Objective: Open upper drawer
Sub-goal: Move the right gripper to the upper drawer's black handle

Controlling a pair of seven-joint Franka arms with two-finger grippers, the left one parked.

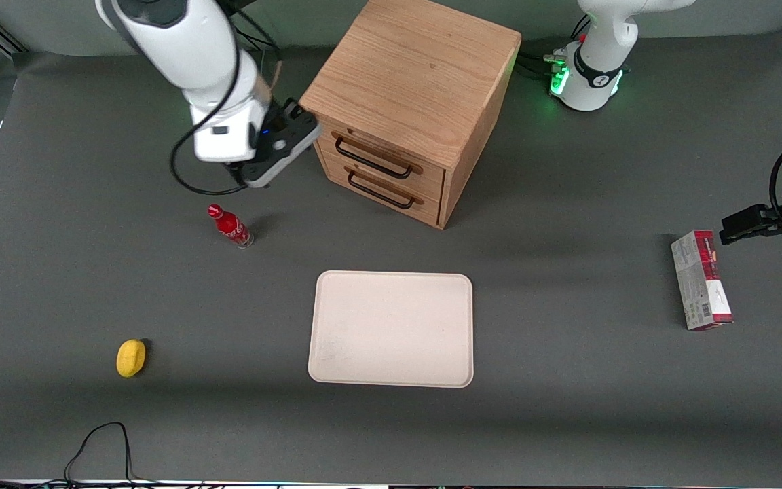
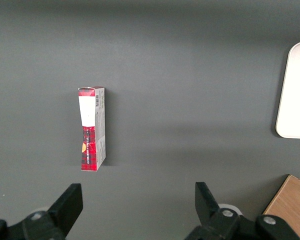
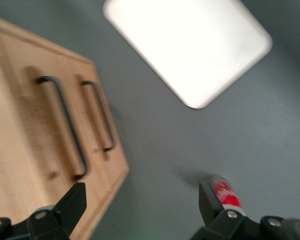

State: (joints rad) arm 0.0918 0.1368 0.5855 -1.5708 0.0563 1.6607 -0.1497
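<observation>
The oak cabinet [image 1: 418, 75] stands at the table's back middle. Its upper drawer [image 1: 381, 157] is shut, with its thin black bar handle [image 1: 372, 160] above the matching lower drawer [image 1: 383, 193]. My gripper [image 1: 262, 170] hovers above the table beside the cabinet's front corner, toward the working arm's end, apart from both handles. In the right wrist view the gripper [image 3: 140, 202] is open and empty. The upper drawer's handle [image 3: 65, 127] and the lower one [image 3: 97, 115] show ahead of one finger [image 3: 70, 202].
A red bottle [image 1: 229, 226] stands just nearer the camera than the gripper and shows in the right wrist view [image 3: 225, 192]. A white tray [image 1: 391, 329] lies in front of the cabinet. A yellow object [image 1: 131, 358] and a red-and-white box [image 1: 701, 280] lie near opposite ends.
</observation>
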